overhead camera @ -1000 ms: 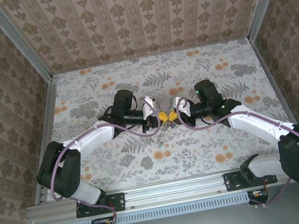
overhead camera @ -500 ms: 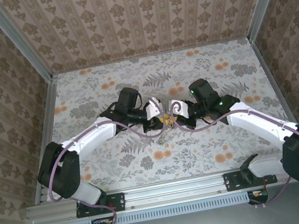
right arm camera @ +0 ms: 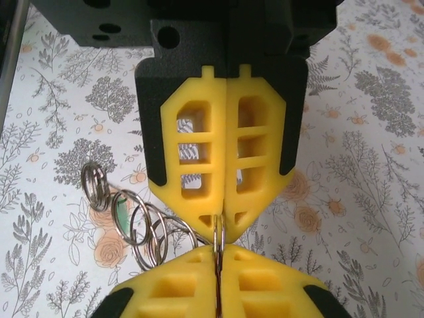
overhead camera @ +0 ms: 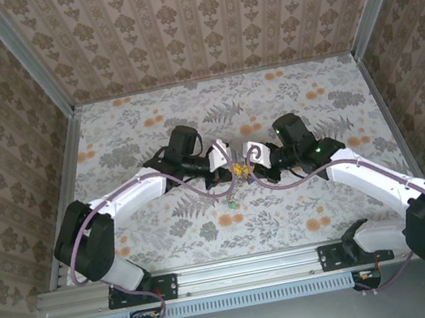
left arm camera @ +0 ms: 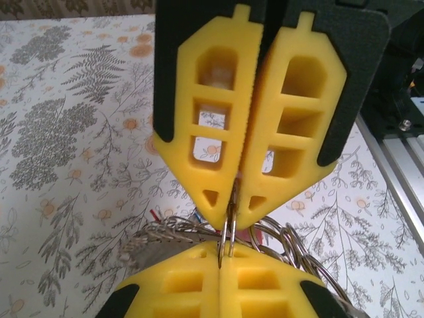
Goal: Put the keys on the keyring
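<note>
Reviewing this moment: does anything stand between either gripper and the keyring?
Nothing visible does. The left gripper and the right gripper meet tip to tip, the left shut on a thin loop of the keyring, the right starting to open around one. Its other loops trail off to one side over the table.

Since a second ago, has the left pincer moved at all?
Yes. In the top view the left pincer has turned slightly, its tips staying in about the same place.

Pincer pads (left arm camera: 185, 285) yellow; keyring (right arm camera: 142, 225) silvery; table (overhead camera: 293, 103) floral grey-orange; key (left arm camera: 154, 214) maybe red.
</note>
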Available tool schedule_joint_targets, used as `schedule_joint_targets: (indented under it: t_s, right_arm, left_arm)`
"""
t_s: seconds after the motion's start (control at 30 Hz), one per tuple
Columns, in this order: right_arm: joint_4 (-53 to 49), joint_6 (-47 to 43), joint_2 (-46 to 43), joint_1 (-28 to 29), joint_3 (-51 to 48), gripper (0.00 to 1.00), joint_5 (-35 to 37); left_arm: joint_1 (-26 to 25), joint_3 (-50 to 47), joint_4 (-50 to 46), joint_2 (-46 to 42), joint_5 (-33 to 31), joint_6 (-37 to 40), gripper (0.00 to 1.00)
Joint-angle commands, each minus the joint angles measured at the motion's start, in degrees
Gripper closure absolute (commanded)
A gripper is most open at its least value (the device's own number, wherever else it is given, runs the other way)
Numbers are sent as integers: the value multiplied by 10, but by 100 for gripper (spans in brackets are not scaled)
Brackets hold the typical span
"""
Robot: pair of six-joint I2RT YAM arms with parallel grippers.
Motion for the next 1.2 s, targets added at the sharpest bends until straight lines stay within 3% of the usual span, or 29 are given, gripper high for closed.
schedule_joint_targets:
  t_s: [0.0,0.43,0.53,0.6,0.7,0.83,0.97,1.17]
  right_arm:
    - [70,21,-16,-11,-25,87,-50]
    - [161,64,-6,-38,-65,85,-85]
    - [162,67,3,-39,-59,94,-90]
    - [157,66,5,-39,-53,100,-89]
    - [127,51,4,-38,-35,100,-79]
    - [65,17,0,-29,-5,100,-59]
    - [19,-6,2,-17,19,100,-41]
    - [-33,-24,10,11,55,100,4]
  left_arm:
    - [8,-24,89,-22,45,-47,100]
    - [18,-42,165,-21,111,-95,100]
    - [18,-47,182,-21,114,-105,100]
    - [19,-45,178,-22,106,-106,100]
    - [19,-44,155,-24,75,-94,99]
    - [14,-27,86,-26,29,-50,83]
    - [4,8,-8,-15,-7,12,81]
    - [-5,20,-14,-7,-17,15,79]
